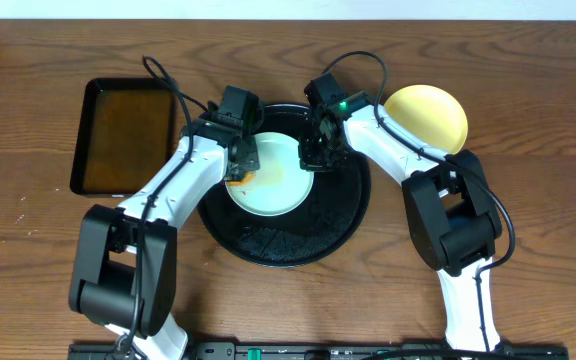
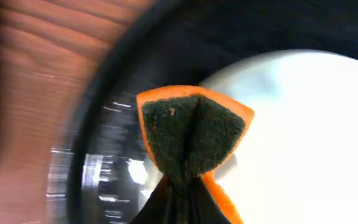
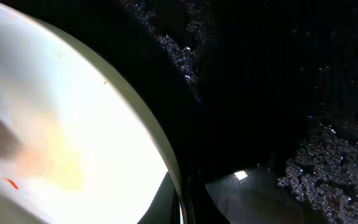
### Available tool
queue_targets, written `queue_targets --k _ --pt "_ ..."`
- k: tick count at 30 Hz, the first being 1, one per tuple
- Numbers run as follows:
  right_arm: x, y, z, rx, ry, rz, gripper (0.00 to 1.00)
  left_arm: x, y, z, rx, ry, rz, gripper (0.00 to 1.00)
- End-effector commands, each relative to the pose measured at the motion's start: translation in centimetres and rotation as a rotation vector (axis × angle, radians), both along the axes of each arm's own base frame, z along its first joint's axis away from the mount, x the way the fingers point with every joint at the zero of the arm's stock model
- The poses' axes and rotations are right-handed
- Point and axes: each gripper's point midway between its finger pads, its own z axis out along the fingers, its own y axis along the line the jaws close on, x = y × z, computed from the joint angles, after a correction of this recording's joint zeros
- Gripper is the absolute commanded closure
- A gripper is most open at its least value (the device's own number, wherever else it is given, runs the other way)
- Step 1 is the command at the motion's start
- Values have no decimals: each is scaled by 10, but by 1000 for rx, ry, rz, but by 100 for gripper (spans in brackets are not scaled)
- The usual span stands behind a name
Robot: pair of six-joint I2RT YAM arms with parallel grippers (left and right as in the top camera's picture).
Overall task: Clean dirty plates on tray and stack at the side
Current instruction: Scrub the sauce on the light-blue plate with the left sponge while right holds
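While the left hand (image 1: 245, 160) is clamped on an orange sponge (image 2: 188, 140), green scrub face at the mint plate's (image 1: 271, 178) left edge, the right hand (image 1: 316, 152) is shut on that plate's right rim, pinning it on the round black tray (image 1: 288, 240). Orange smear by the sponge, so mid-clean. Yellow plate (image 1: 426, 117) sits off-tray at right, looks clean. Only two plates visible. Wooden bench (image 1: 528, 80), empty rectangular tray (image 1: 81, 140) with a brown bottom at left, no room in view
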Motion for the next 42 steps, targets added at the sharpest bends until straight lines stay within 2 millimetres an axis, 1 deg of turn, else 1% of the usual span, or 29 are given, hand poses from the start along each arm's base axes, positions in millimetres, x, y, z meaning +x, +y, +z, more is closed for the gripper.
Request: queue_targets --k 1,8,10,12,15,19,24,26,29,32,36,38,42 --pt "-2 -33 -38 -191 2 -44 99 -16 -42 -4 -230 81 -50 92" --pt "-2 -33 -38 -191 2 -44 99 -29 -64 -19 -230 130 -80 93" --pt "-2 -33 -38 -191 2 -44 99 -32 -66 -26 -211 144 -89 93" --pt "-2 -33 -38 -192 3 -44 99 -32 -61 -33 -172 151 -79 93" --pt "-2 -33 -38 -192 3 -44 99 -30 -46 -40 -100 150 -53 92" --pt "-3 -33 -38 -193 4 -44 99 -26 -23 -45 -10 144 -13 93" --pt "-3 -33 -38 -194 5 -43 99 -32 -9 -49 16 182 -19 92" --pt "-3 -33 -38 -193 5 -43 99 -32 0 -49 56 187 -18 92" --pt "-3 -33 -38 -194 5 -43 99 -31 24 -46 186 170 9 93" --pt "-3 -33 -38 -194 5 -43 99 -31 44 -41 300 158 25 93" --pt "-3 -33 -38 -193 4 -44 99 -24 72 -24 474 97 59 93" --pt "-3 -33 -38 -193 4 -44 99 -19 78 -13 519 61 73 93" --pt "-3 -33 -38 -193 4 -44 99 -9 76 6 504 1 90 93"
